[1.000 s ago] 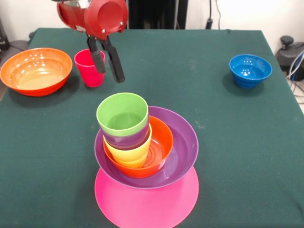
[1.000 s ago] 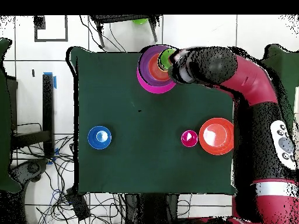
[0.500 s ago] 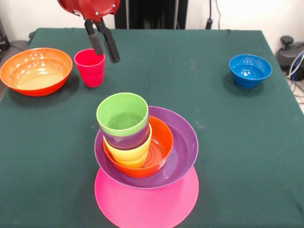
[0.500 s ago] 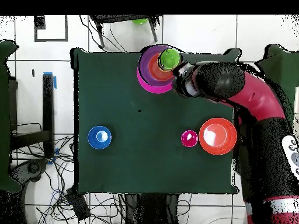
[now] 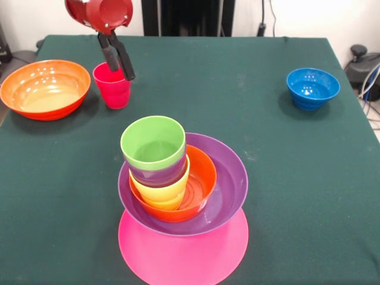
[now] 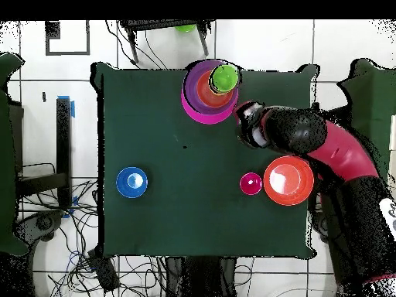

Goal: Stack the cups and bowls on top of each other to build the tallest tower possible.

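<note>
Nearest me, tower (image 5: 178, 196) untouched: green cup (image 5: 153, 142) on top, pink plate (image 5: 184, 252) as base. Farther back, hand (image 5: 119, 68) has moved a little closer to red cup (image 5: 113, 86), fingers slightly apart, empty. Likely next pick.

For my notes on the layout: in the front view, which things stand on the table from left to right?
Large orange plastic bowl → small red plastic cup → tower of nested bowls and cups → small blue plastic bowl.
</note>
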### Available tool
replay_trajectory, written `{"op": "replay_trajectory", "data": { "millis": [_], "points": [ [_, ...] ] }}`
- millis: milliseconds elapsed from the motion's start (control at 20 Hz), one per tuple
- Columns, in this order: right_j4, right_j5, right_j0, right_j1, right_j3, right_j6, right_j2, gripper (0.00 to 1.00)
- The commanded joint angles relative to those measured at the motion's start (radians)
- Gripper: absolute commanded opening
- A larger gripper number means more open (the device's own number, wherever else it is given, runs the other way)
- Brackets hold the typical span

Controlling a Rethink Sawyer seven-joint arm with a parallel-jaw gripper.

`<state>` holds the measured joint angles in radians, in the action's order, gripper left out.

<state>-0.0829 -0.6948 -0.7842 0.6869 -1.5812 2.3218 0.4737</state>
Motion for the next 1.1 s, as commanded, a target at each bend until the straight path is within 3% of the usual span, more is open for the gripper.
{"op": "replay_trajectory", "data": {
  "millis": [50, 1100],
  "points": [
    [-0.103, 0.098, -0.008, -0.062, -0.136, -0.162, 0.06, 1.0],
    [-0.21, 0.134, -0.073, -0.028, -0.243, -0.103, 0.02, 1.0]
  ]
}}
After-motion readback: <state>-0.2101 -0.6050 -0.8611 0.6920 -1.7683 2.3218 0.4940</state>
